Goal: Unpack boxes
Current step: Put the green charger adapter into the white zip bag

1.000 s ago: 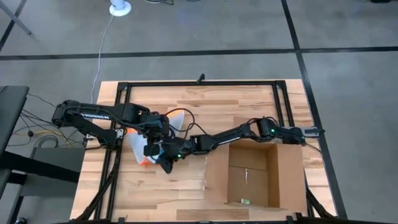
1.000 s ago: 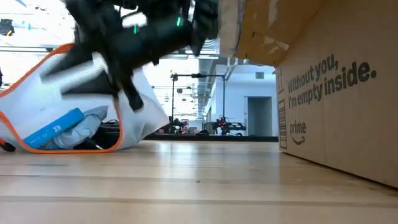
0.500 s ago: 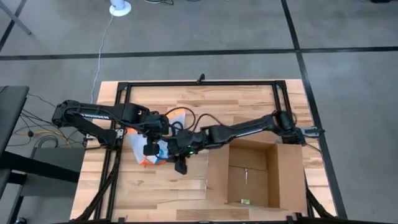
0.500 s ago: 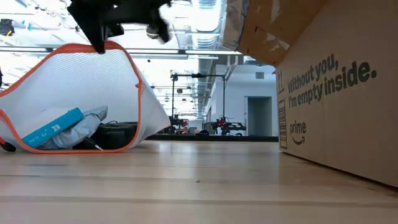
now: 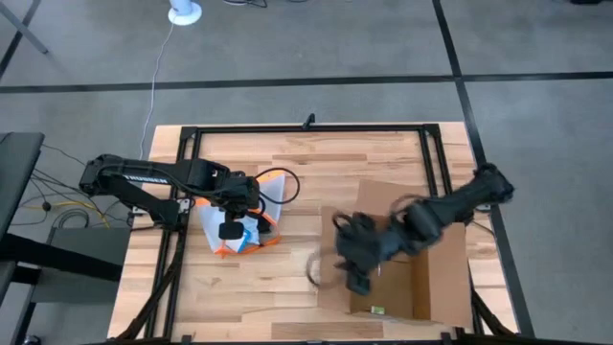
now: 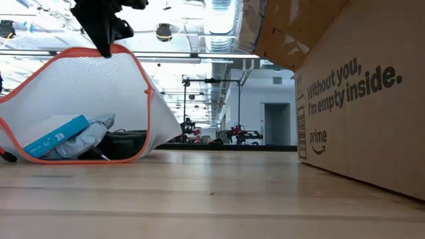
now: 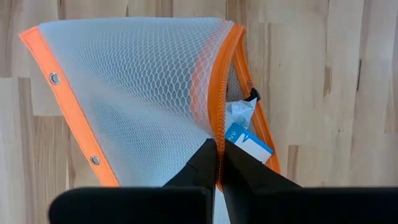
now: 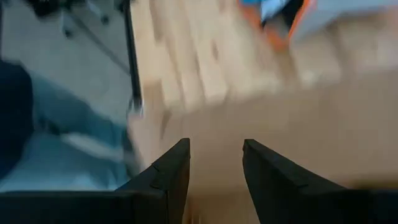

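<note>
A: Wood-plank bench in a black frame, grey floor around it. The cardboard box sits on the bench's right half, flaps up, mouth open to the high camera. In the low view its printed side wall fills the right edge.

B: Handling?

A: My guess is stiff corrugated walls, light, apparently almost empty (only a small item by the near wall, too small to identify). Flaps will flex, so I'd hold a wall edge or fold line, not a flap tip. It could slide on the wood if pushed.

B: Right claw?

A: Right claw is over the box's left wall, near the mouth. In its wrist view the fingers are apart with nothing between them. Contact with the cardboard: can't tell.

B: Left?

A: Left claw is on the bench's left half, well apart from the box. Fingers are pinched together on the orange zipper edge of the mesh pouch, holding that edge up. The pouch is soft and tents from the pinch; a blue packet lies inside.
</note>
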